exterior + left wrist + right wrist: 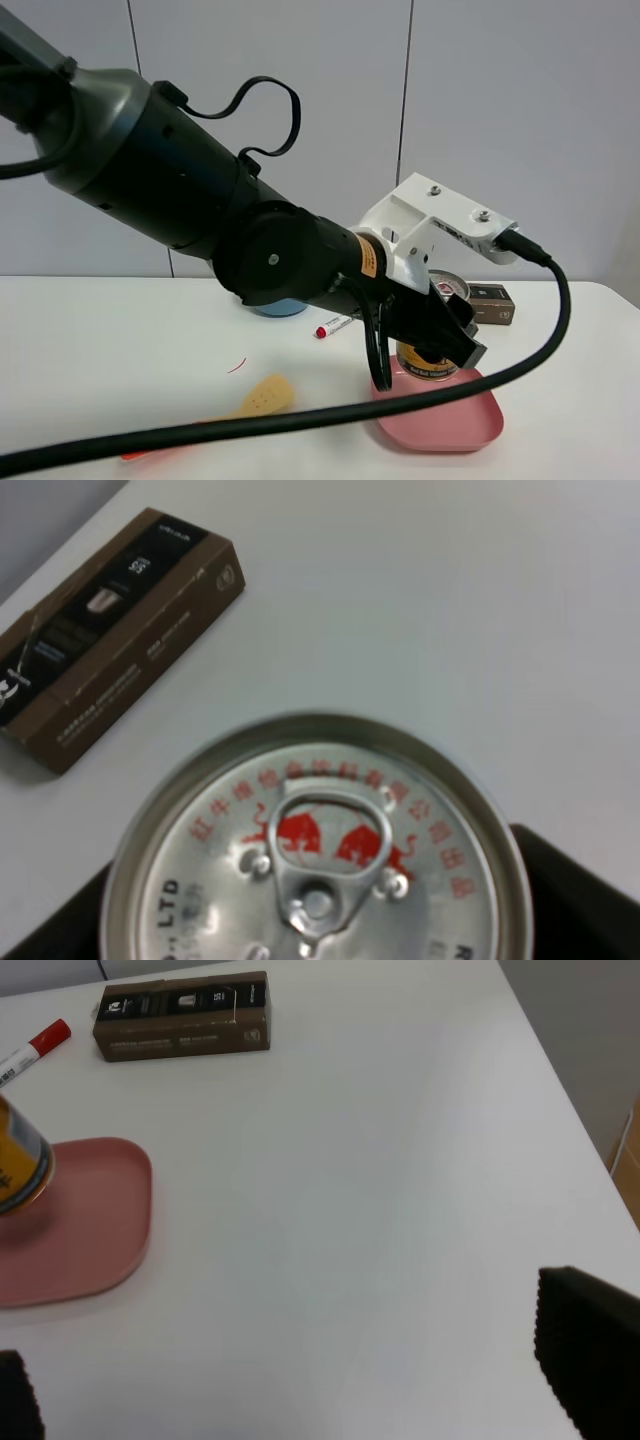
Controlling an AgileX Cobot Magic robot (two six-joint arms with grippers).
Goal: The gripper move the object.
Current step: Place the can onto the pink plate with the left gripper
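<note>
The left pincer (440, 348) pinches the can (428, 364) high on its body. The can hangs tilted above the pink tray (455, 425), near the tray's edge. Held so high, it could tilt further or slip.

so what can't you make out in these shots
- Exterior high view: the left arm hides all but a sliver of the blue bowl.
- Exterior high view: the left gripper covers the upper part of the can. The left wrist view shows only its lid, cut by the frame edge.
- The print on the brown box is too small or blurred in every view.
</note>
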